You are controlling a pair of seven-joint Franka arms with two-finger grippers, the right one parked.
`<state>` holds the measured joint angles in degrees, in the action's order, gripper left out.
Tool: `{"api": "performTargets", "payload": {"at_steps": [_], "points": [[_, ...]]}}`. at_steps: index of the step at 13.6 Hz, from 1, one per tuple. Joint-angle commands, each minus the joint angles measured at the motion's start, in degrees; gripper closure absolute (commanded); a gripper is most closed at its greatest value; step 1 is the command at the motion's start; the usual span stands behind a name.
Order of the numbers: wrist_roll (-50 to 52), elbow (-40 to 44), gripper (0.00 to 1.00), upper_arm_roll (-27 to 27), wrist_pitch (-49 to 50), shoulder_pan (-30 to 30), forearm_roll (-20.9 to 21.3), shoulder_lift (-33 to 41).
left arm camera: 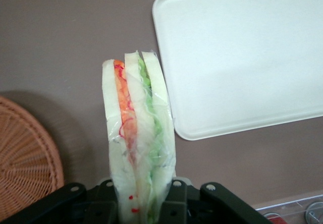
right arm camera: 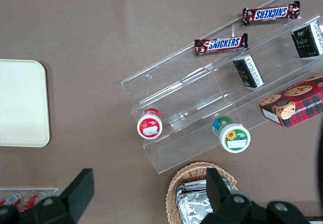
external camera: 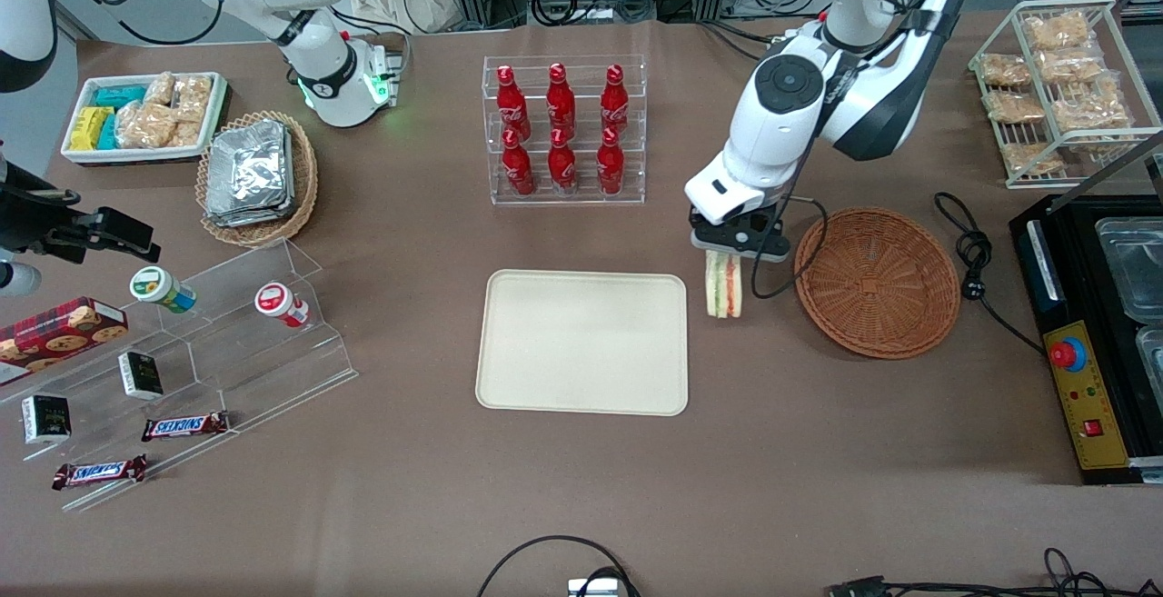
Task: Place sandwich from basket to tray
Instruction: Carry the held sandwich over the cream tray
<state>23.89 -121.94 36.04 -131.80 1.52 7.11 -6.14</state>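
My gripper point(external camera: 727, 256) is shut on the sandwich point(external camera: 724, 285), a wrapped wedge of white bread with orange and green filling, which hangs above the brown table between the basket and the tray. The wrist view shows the sandwich point(left arm camera: 139, 133) clamped upright between the gripper point(left arm camera: 144, 204), with the jaws pressed against both bread faces. The reddish-brown woven basket point(external camera: 878, 281) lies toward the working arm's end and holds nothing. The cream tray point(external camera: 583, 341) is flat and bare, and its corner point(left arm camera: 237, 57) lies just beside the sandwich.
A clear rack of red cola bottles point(external camera: 563, 129) stands farther from the front camera than the tray. A black cable point(external camera: 977, 261) and a black machine point(external camera: 1095, 333) lie past the basket. A clear stepped shelf of snacks point(external camera: 182, 370) and a foil-packet basket point(external camera: 256, 177) are toward the parked arm's end.
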Motion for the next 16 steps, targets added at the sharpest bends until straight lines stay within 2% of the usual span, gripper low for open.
{"api": "performTargets", "payload": {"at_steps": [1,8,16], "points": [[-0.43,5.03,0.77,1.13,0.93,0.07,2.9,-5.71],[0.71,12.94,0.77,1.58,0.84,-2.13,4.93,-15.64],[13.1,22.0,0.77,1.57,0.75,-5.47,19.33,-29.35]]}}
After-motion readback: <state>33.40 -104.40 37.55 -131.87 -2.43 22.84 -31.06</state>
